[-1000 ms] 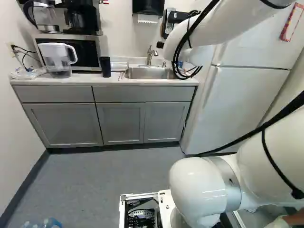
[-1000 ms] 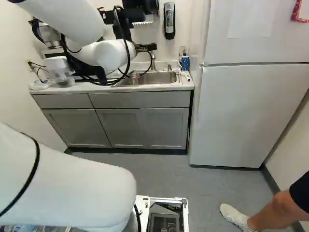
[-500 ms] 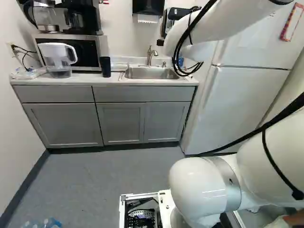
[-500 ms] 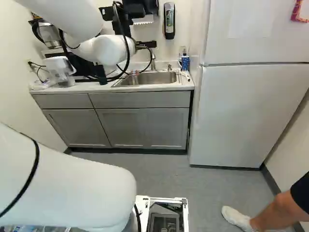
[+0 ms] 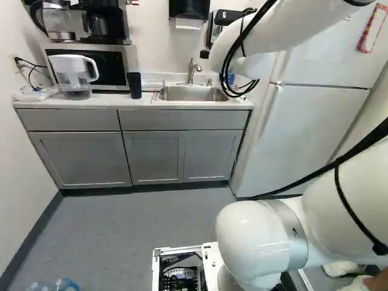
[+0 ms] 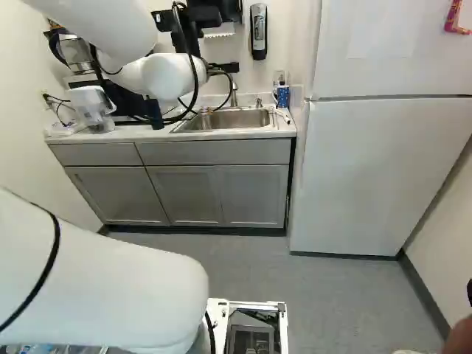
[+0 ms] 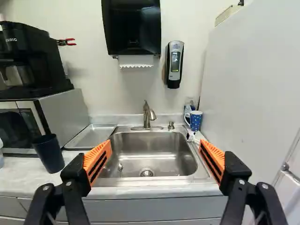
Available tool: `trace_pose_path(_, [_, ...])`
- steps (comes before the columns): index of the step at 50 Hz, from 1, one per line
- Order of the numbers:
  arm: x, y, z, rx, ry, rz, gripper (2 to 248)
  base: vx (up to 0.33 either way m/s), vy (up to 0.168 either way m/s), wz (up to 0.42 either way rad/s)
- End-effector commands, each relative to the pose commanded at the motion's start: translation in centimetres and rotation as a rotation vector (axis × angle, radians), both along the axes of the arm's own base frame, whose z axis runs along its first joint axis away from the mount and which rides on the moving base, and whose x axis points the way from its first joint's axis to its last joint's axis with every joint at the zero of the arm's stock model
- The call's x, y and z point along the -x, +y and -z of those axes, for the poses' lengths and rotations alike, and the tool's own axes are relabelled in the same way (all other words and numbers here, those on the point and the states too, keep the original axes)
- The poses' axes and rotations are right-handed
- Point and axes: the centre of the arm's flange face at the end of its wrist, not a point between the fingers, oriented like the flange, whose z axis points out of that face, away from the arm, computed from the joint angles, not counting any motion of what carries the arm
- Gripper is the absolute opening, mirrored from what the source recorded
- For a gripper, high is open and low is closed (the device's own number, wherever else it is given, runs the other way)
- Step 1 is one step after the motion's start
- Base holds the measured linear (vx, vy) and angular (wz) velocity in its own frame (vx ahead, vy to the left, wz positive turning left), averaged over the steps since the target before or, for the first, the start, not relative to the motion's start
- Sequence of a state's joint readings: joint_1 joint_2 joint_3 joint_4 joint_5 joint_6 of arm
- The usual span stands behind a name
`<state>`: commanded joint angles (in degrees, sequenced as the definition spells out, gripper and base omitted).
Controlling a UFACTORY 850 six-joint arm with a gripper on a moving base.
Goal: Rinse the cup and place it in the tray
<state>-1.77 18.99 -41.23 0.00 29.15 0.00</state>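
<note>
In the right base view my gripper [image 6: 206, 110] is mostly hidden behind the arm, over the sink. The wrist view shows the gripper [image 7: 156, 146] open, its orange pads wide apart and nothing between them. Ahead, beyond the right-hand pad, a blue patterned mug [image 7: 195, 121] with a white handle stands at the sink's back corner, against the fridge side. A dark tumbler [image 7: 49, 152] stands on the counter on the opposite side. Between tumbler and sink lies a shallow metal tray [image 7: 91, 137], with nothing seen in it.
The steel sink [image 7: 150, 154] has a faucet [image 7: 148, 115] at its back. Paper towel [image 7: 132, 28] and soap dispensers [image 7: 174, 63] hang above. A microwave [image 7: 70, 115] with a coffee maker on top and a water pitcher [image 5: 74, 76] stand left; the fridge [image 6: 376, 169] is right.
The arm's wrist has risen slightly from its place a second ago, then stayed nearly still. The gripper shows less over the sink in the right base view. The base has not moved.
</note>
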Motion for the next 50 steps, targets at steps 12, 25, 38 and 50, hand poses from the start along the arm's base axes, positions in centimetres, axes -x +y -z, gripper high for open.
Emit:
trace_pose_path(12, [0.0,0.0,0.0,0.0,0.0,0.0,247,0.02,-0.008,-0.008])
trace_pose_path(25, [0.0,0.0,0.0,0.0,0.0,0.0,247,0.04,-0.002,-0.002])
trace_pose_path(38, [0.0,0.0,0.0,0.0,0.0,0.0,247,0.043,-0.001,-0.004])
trace_pose_path(50, [0.0,0.0,0.0,0.0,0.0,0.0,247,0.079,-0.014,0.005])
